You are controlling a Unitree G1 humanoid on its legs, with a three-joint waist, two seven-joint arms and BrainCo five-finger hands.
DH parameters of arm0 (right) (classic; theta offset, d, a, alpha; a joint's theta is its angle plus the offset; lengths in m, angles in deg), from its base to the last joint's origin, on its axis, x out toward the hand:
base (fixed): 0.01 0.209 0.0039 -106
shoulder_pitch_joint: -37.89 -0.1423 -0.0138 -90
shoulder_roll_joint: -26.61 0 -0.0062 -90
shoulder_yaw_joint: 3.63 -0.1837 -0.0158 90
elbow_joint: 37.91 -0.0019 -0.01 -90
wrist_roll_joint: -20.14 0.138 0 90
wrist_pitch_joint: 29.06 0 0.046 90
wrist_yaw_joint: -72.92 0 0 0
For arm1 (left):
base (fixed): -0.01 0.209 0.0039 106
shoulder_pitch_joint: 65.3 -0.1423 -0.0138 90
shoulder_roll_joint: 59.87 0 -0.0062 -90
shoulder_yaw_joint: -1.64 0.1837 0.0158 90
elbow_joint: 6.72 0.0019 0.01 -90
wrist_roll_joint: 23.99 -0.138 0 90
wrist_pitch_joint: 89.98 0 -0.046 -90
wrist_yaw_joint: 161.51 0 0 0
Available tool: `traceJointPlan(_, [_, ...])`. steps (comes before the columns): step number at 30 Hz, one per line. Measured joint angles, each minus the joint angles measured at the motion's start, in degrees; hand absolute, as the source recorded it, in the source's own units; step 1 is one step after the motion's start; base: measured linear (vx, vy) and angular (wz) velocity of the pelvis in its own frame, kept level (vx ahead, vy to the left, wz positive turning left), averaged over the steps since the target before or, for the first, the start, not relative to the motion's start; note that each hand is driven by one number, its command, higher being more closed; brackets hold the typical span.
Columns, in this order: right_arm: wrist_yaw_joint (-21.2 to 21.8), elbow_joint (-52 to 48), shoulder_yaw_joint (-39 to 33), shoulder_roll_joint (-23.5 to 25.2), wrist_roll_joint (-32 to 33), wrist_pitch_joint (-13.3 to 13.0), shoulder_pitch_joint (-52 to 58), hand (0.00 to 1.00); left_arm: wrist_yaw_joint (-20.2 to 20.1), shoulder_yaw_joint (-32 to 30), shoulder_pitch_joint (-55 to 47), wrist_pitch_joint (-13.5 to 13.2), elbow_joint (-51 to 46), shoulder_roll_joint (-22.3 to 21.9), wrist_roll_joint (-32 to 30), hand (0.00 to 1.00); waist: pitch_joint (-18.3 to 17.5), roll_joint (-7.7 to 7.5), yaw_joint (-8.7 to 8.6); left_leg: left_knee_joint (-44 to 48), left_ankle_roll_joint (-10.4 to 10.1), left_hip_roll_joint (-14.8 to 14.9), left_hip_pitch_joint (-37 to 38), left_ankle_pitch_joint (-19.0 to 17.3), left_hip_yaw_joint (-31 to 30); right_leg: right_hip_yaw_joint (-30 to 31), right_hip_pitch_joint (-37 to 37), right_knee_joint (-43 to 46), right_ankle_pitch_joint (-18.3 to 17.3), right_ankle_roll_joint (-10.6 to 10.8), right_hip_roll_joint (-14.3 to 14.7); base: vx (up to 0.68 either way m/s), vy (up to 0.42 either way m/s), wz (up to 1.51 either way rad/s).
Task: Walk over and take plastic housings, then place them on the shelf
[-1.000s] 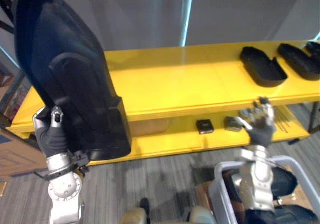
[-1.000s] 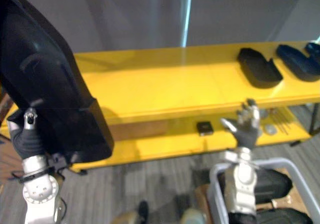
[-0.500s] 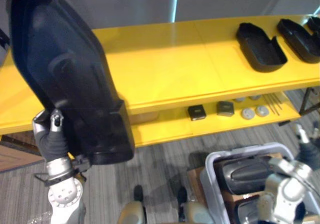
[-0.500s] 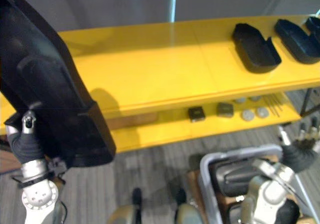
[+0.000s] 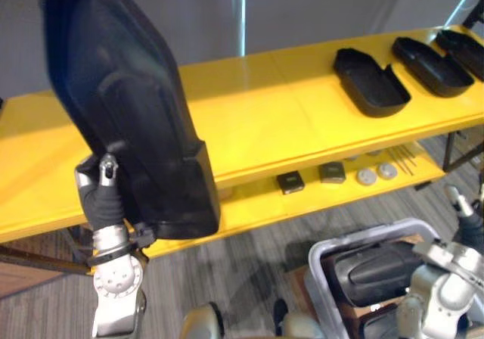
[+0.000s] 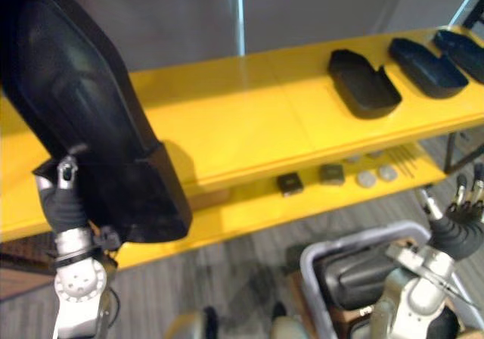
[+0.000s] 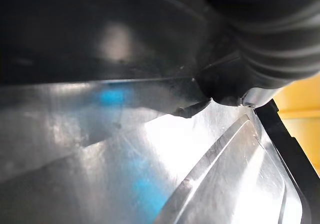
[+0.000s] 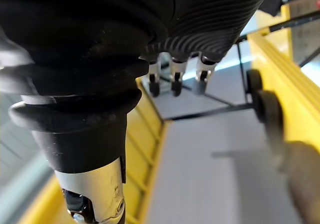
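The housing point(image 5: 125, 119), a big black plastic shell, stands upright in the upper left of the head views, with its narrow end at the top and its boxy end at the bottom. It hangs in front of the left part of the yellow shelf point(image 5: 257, 119). The left hand point(image 5: 102, 199) grips it at the left edge. The thumb lies pressed on the near face, and the fingers are behind the shell and cannot be seen. In the left wrist view the shell's glossy inner surface point(image 7: 125, 159) sits right against the hand's dark cover.

The right hand point(image 6: 461, 218) is at the lower right edge of the head views. It points upward with its fingers point(image 8: 173, 79) straight and apart, and it holds nothing.

On the shelf's top board, toward the upper right, three more black housings lie flat in a row: the nearest point(image 5: 370, 82), the middle one point(image 5: 431, 65) and the far one point(image 5: 461, 48). On the lower board point(image 5: 249, 206) lie two small dark boxes point(image 5: 289, 181), two grey discs point(image 5: 367, 176) and some thin rods point(image 5: 408, 156).

At the lower right a pale bin point(image 5: 370, 233) sits on a brown cardboard box just beside the right hand. Black shells point(image 5: 370, 267) are stacked inside it.
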Motion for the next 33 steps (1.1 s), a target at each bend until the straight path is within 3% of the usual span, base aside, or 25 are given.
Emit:
traceJointPlan(1, [-0.6, -0.1, 1.9, -0.3, 0.0, 0.4, 0.0, 0.00, 0.0, 0.9, 0.7, 0.8, 0.0, 0.2, 0.1, 1.00, -0.1, 0.20, 0.59, -1.4, -0.2, 0.9, 1.1, 0.1, -0.1, 2.0, -0.7, 1.7, -0.8, 0.8, -0.2, -0.09, 0.188, -0.89])
traceJointPlan(3, [-0.6, -0.4, 4.5, -0.4, 0.0, 1.0, 0.0, 0.00, -0.1, 1.9, 1.3, 2.1, 0.0, 0.3, 0.1, 1.00, -0.7, 1.06, 1.58, -5.1, -3.5, 1.0, 4.1, -1.6, 0.4, 5.1, -3.0, 5.1, -2.4, 2.5, -0.7, -0.10, 0.246, -0.92])
traceJointPlan(6, [0.3, -2.7, 6.6, 0.7, 0.8, 2.0, 4.3, 0.00, -1.7, 2.9, 1.4, 3.5, -0.1, 0.3, 0.6, 1.00, -2.6, -0.99, 1.21, -6.9, -1.9, -2.6, 4.8, -2.6, 5.0, 5.2, -3.9, 3.0, -1.0, 3.4, -5.4, -0.02, 0.242, -0.45])
traceJointPlan(8, [0.7, -2.7, 6.6, 2.1, 1.1, 2.0, 5.4, 0.00, -2.1, 3.4, 1.4, 5.4, 0.0, 0.4, 0.4, 1.00, -3.4, -2.28, 1.06, -7.1, -1.2, -3.6, 4.8, -2.9, 6.5, 5.0, -3.8, 1.0, 1.1, 4.2, -6.8, 0.05, 0.210, -0.32])
traceJointPlan(11, [0.9, -2.7, 6.9, 3.5, 1.1, 2.0, 6.5, 0.00, -3.0, 5.5, 3.8, 10.8, 1.0, 0.6, 0.0, 1.00, -3.8, -3.02, -0.22, -6.6, -0.8, -3.7, 4.9, -2.7, 7.2, 1.9, -2.9, -1.0, 3.9, 5.9, -7.4, 0.10, 0.082, -0.08])
traceJointPlan(13, [1.0, -2.6, 7.8, 3.5, 0.8, 2.0, 6.6, 0.00, -3.7, 7.9, 8.7, 15.9, 2.9, 1.3, 0.0, 1.00, -3.9, -2.99, -0.40, -6.9, -0.9, -3.5, 4.8, -2.7, 7.2, 0.9, -2.9, -1.5, 4.2, 6.0, -7.3, 0.06, -0.005, 0.02])
traceJointPlan(17, [0.9, -1.6, 8.1, 2.5, 0.1, 3.1, 4.8, 0.00, -4.1, 10.5, 14.8, 22.3, 7.4, 2.6, 2.2, 1.00, -4.3, -2.24, -1.62, -7.8, -1.2, -3.3, 4.9, -2.5, 7.6, 0.7, -3.0, -2.4, 4.3, 6.0, -7.1, 0.02, -0.018, -0.02])
traceJointPlan(20, [1.1, -0.3, 8.1, 0.4, 0.1, 3.3, 3.9, 0.00, -3.8, 11.0, 21.8, 27.1, 16.5, 2.8, 4.7, 1.00, -4.7, -1.59, -2.39, -8.2, -1.4, -3.1, 4.9, -2.4, 8.0, 1.1, -3.4, -2.5, 4.4, 5.8, -6.9, 0.00, -0.009, -0.10])
traceJointPlan(25, [2.2, 4.3, 8.2, -2.0, 1.3, 4.5, -0.4, 0.00, 0.9, 11.1, 34.6, 34.3, 32.8, 6.7, 10.0, 1.00, -4.4, -1.57, -4.43, -9.2, -1.9, -2.6, 4.5, -1.8, 10.9, 4.2, -6.4, -2.4, 5.0, 5.6, -6.0, -0.02, -0.007, -0.28])
traceJointPlan(28, [2.4, 7.2, 8.9, -3.3, 1.8, 4.6, -0.4, 0.00, 3.8, 10.1, 41.3, 35.8, 40.4, 9.6, 15.9, 1.00, -4.1, -1.36, -6.34, -9.8, -2.0, -2.5, 3.9, -1.4, 11.9, 5.2, -8.2, -1.9, 5.1, 5.7, -5.7, 0.02, -0.013, -0.15])
traceJointPlan(33, [3.2, 7.9, 10.6, -3.7, 2.2, 4.6, 2.3, 0.00, 7.7, 8.6, 48.5, 37.6, 46.6, 12.7, 24.4, 1.00, -2.9, -0.98, -7.97, -12.4, -2.5, -2.5, 6.3, -0.5, 13.4, 6.0, -8.1, -1.6, 4.9, 5.4, -5.3, 0.05, -0.012, -0.17])
